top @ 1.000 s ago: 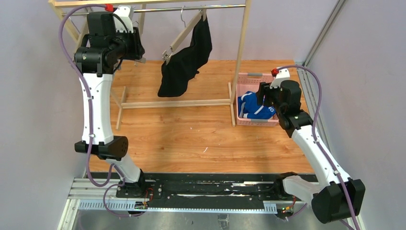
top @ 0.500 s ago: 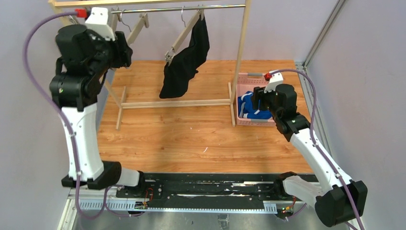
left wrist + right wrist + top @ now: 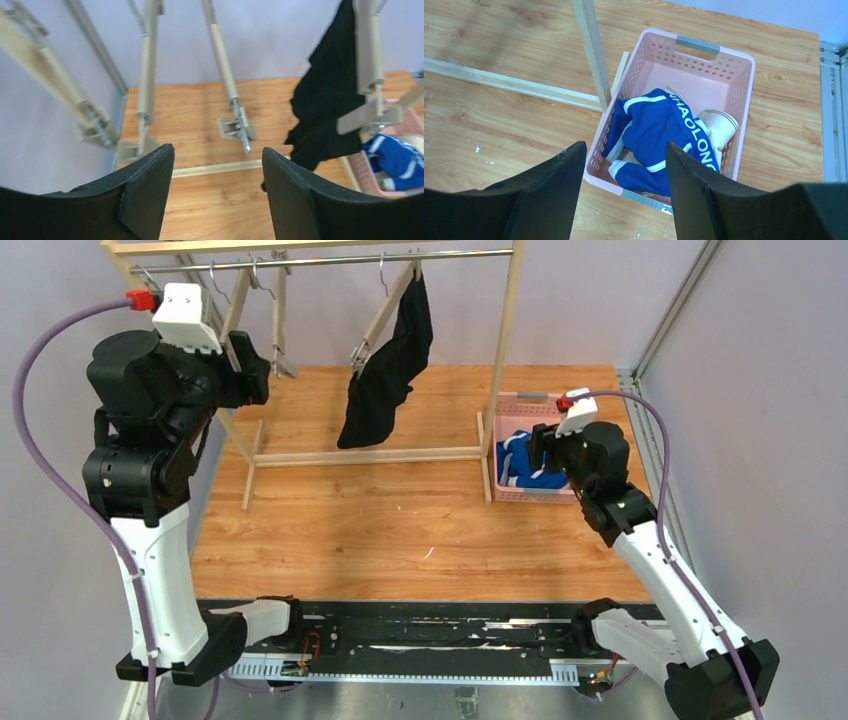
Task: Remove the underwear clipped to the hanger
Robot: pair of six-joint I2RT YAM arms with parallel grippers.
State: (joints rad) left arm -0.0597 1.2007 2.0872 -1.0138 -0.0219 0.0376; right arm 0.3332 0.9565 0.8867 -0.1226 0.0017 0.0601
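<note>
The black boxer briefs [image 3: 385,370] hang from a tilted wooden clip hanger [image 3: 385,305] on the metal rail [image 3: 330,258] of the clothes rack along the bench's far edge. The fabric drops from the hanger's higher end. The lower clip bites it.

The blue boxer briefs [image 3: 659,135], with white lettering on the band, lie crumpled in the pink basket [image 3: 674,67] near the bench's right edge, just beside the rack's right post. The cream-white briefs [image 3: 719,127] are tucked under them, with only a corner showing.

One bare clip hanger hangs between my left tool [image 3: 216,155] and the black pair. The tool's jaws are spread wide and grip nothing. My right tool [image 3: 625,147] hovers over the basket's near wall, jaws also apart and empty.

A second ago my left tool was up against the left hangers at the rail. It has since drawn back toward the bench's left edge and its jaws have spread. The black pair has swung slightly. My right arm has barely shifted.

In the left wrist view the hangers' hooks and the rail are cut off at the top, and the basket shows only at the right border.
</note>
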